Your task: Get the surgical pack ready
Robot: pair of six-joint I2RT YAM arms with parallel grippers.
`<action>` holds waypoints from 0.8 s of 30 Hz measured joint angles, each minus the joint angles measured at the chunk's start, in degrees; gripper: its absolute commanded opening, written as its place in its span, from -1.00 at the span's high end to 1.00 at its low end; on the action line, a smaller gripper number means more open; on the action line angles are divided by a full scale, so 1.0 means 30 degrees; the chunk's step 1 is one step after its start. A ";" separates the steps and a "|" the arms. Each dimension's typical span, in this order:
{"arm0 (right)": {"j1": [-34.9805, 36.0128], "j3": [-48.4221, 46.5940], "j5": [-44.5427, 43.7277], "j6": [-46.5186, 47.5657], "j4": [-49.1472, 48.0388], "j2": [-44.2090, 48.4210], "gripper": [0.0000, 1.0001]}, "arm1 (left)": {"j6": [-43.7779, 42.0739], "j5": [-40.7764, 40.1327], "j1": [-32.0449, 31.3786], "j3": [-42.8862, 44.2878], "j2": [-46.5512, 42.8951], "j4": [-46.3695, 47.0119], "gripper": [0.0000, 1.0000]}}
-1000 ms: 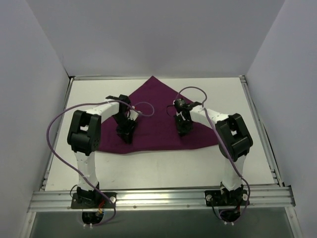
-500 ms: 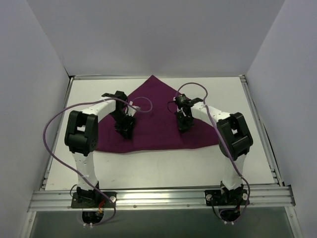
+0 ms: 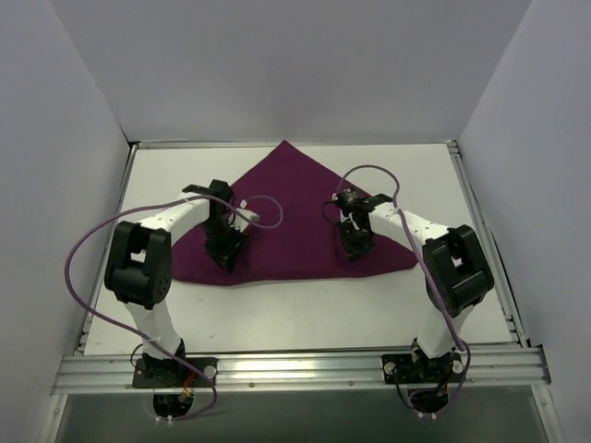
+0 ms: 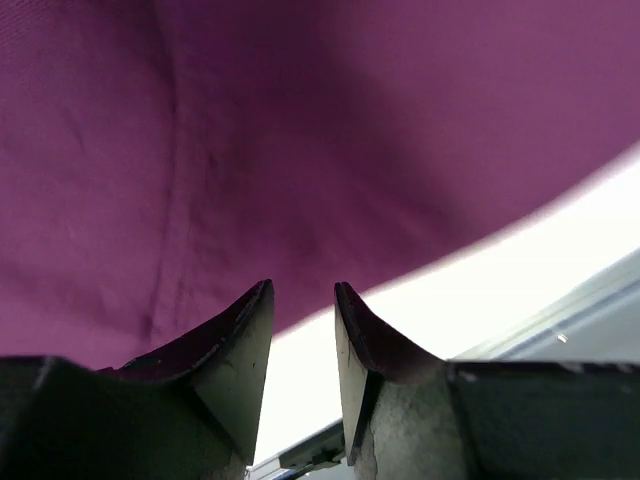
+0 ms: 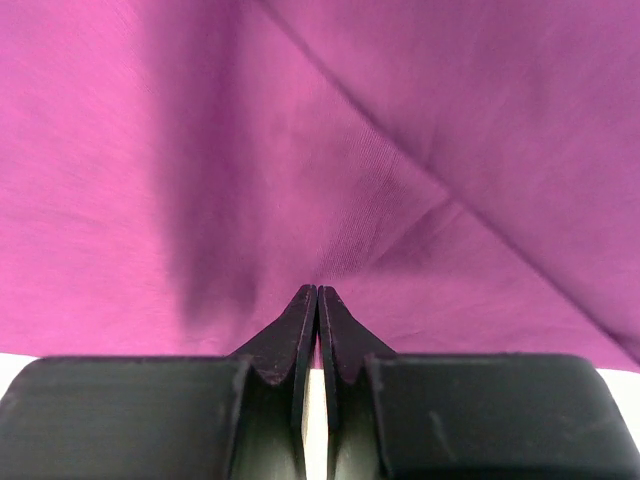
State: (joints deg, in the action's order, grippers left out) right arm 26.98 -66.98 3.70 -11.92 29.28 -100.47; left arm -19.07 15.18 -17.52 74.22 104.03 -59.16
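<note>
White walls enclose the desk, and purple cables loop off both arms. The purple cloth, folded into a triangle, lies mid-desk. The left end effector sits at its near edge, jaws slightly parted and seemingly empty. The right end effector, closed on nothing, hangs over the same edge.

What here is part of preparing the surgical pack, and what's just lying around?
Part of the job: purple cloth; left gripper, open; right gripper, shut.
Just there: white table; metal rail at the front.
</note>
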 measured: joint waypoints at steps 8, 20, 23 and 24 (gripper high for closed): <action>-0.0284 0.2688 0.0940 -0.0459 -0.1829 0.0153 1.00 | 0.0823 -0.1435 0.0022 -0.0262 0.2084 0.1173 0.19; -0.0656 0.1559 0.1005 -0.0663 -0.1443 0.0321 1.00 | 0.0313 -0.1676 0.0109 -0.0066 0.0911 0.0831 0.17; -0.0845 0.1290 0.0845 -0.1282 -0.1100 0.1027 1.00 | -0.0437 -0.1938 0.0146 -0.0051 -0.0758 0.0233 0.17; -0.0991 0.1290 0.0765 -0.1632 -0.0867 0.1304 1.00 | -0.0692 -0.2055 0.0153 -0.0109 -0.1319 -0.0029 0.17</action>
State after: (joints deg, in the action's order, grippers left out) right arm 24.01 -63.11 6.00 -16.82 26.68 -96.55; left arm -21.15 9.02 -17.06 73.89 100.07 -59.24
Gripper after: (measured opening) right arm 0.002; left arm 0.418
